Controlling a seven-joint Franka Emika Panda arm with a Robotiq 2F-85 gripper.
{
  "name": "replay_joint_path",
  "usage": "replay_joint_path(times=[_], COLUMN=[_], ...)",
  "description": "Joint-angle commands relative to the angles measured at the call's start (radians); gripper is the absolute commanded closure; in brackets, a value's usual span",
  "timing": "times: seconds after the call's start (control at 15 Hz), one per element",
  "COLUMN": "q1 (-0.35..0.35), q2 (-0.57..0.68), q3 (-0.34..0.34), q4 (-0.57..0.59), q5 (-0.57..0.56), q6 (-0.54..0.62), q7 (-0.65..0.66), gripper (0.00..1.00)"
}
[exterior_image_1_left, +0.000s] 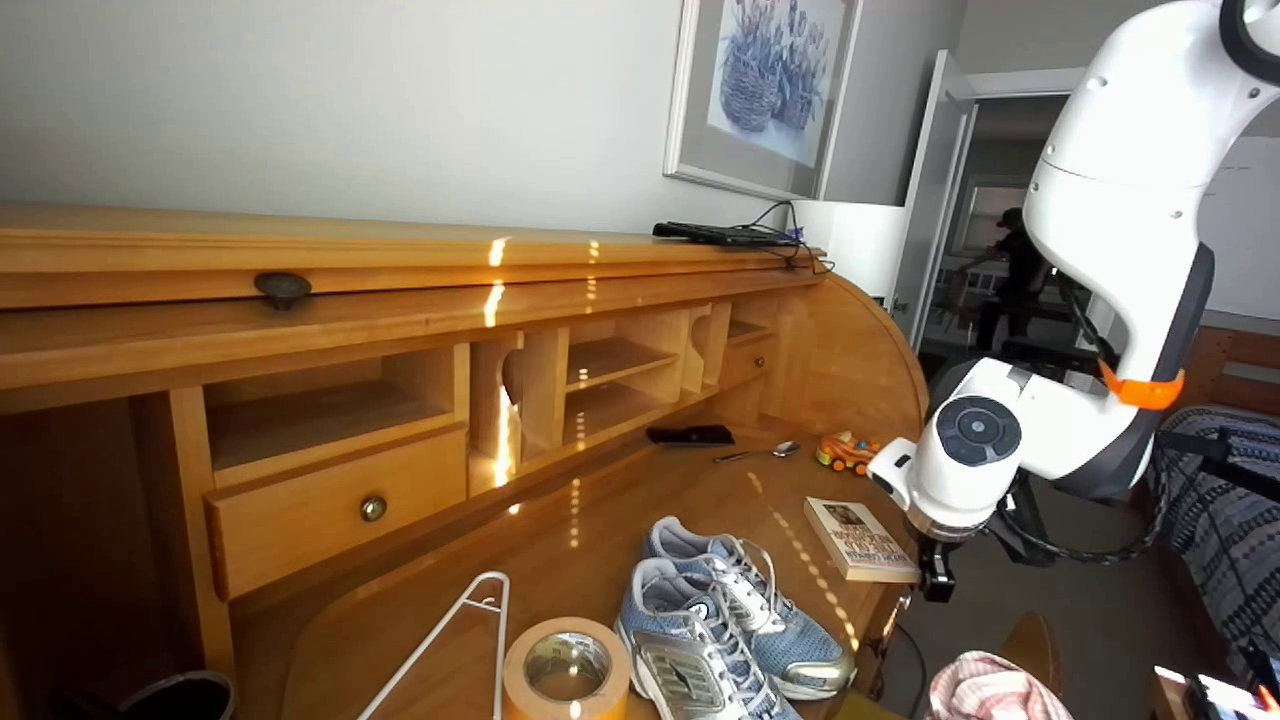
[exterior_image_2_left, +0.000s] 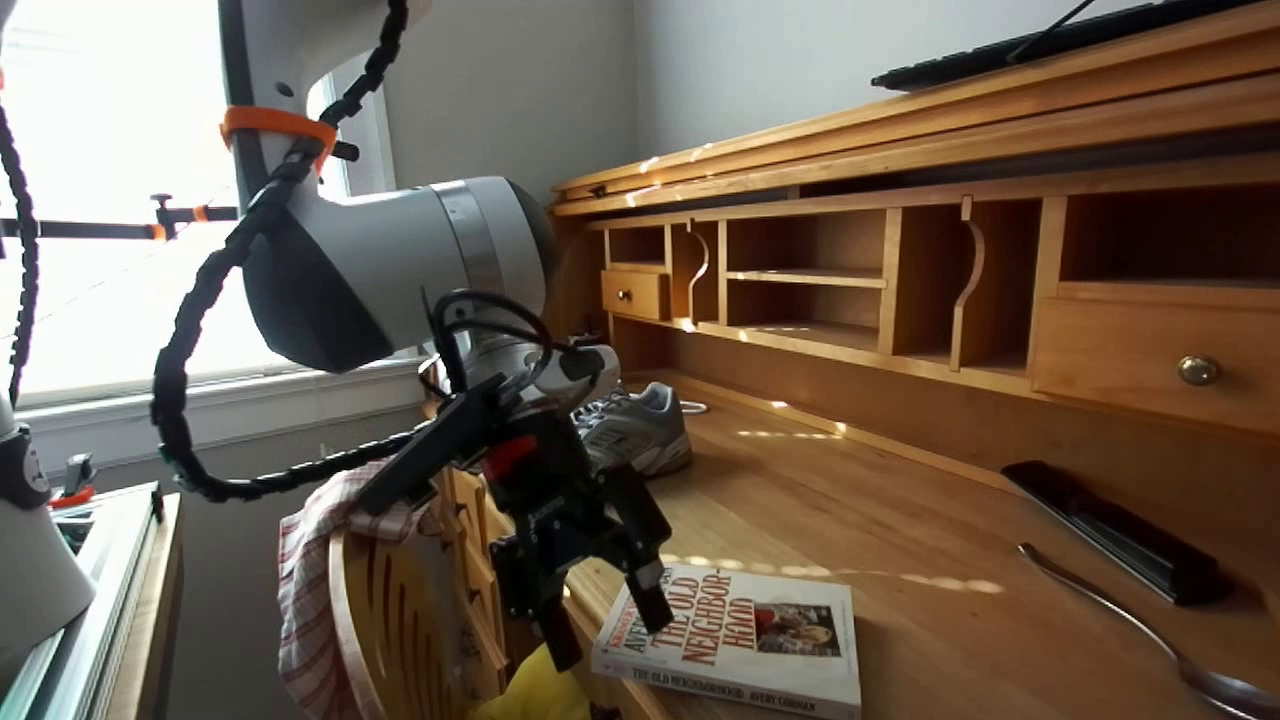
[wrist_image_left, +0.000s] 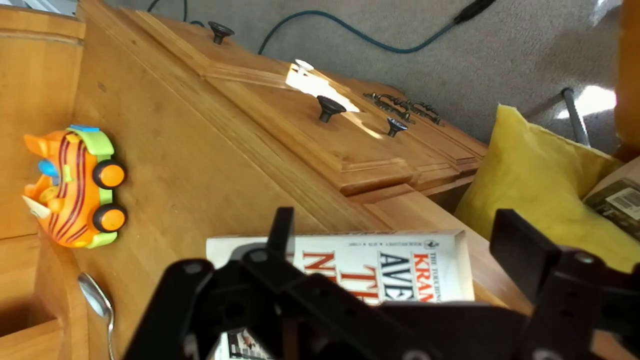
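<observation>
My gripper (exterior_image_2_left: 608, 632) is open and empty, fingers pointing down, above the front edge of the wooden desk. It shows in both exterior views (exterior_image_1_left: 937, 580) and in the wrist view (wrist_image_left: 395, 225). Nearest to it is a white paperback book (exterior_image_2_left: 735, 630) with red and black lettering, lying flat at the desk's front edge. The book also shows in an exterior view (exterior_image_1_left: 862, 540) and in the wrist view (wrist_image_left: 345, 255). In the wrist view the fingers stand on either side of the book's right end. Contact cannot be told; the gripper's body hides part of the cover.
An orange toy car (wrist_image_left: 75, 187), a spoon (wrist_image_left: 97, 300) and a black flat object (exterior_image_2_left: 1115, 530) lie further along the desk. Grey-blue shoes (exterior_image_1_left: 690, 640), a tape roll (exterior_image_1_left: 520, 670) and a white hanger (exterior_image_1_left: 502, 630) lie beyond. A chair (exterior_image_2_left: 385, 610) and yellow cushion-like item (wrist_image_left: 545, 185) stand in front.
</observation>
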Motion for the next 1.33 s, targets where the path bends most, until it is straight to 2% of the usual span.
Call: replay_joint_path(times=[0.0, 0.4, 1.13, 1.2, 1.27], q1=[0.002, -0.001, 0.000, 0.000, 0.001], q2=[0.062, 0.115, 0.191, 0.195, 0.200], q3=[0.033, 0.071, 0.106, 0.108, 0.111], q4=[0.024, 0.064, 0.135, 0.140, 0.146], q5=[-0.038, -0.061, -0.057, -0.056, -0.055], q6=[-0.051, -0.109, -0.140, -0.139, -0.140], q7=[0.095, 0.164, 0.180, 0.176, 0.175], gripper=[0.00, 0.00, 0.00, 0.05, 0.05])
